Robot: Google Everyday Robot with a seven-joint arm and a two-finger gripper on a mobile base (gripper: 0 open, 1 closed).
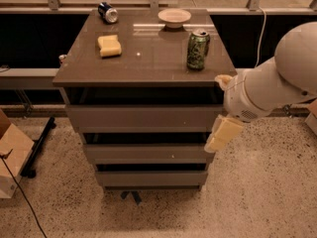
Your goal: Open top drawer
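The top drawer (pixel 143 118) is the widest grey-brown front, just under the cabinet top (pixel 148 58), and it looks closed. Below it are the mid-width front with a small white dot (pixel 148 153) and the narrowest front (pixel 151 178). My gripper (pixel 223 133), cream-coloured on a white arm (pixel 277 81), hangs at the cabinet's right side. It overlaps the right end of the top drawer front and the gap below it. I cannot tell if it touches the drawer.
On the cabinet top stand a green can (pixel 197 49), a yellow sponge (pixel 109 45), a white bowl (pixel 174 17) and a blue can on its side (pixel 107 12). A cardboard box (pixel 12 157) and a black stand leg (pixel 39 145) are on the floor at left.
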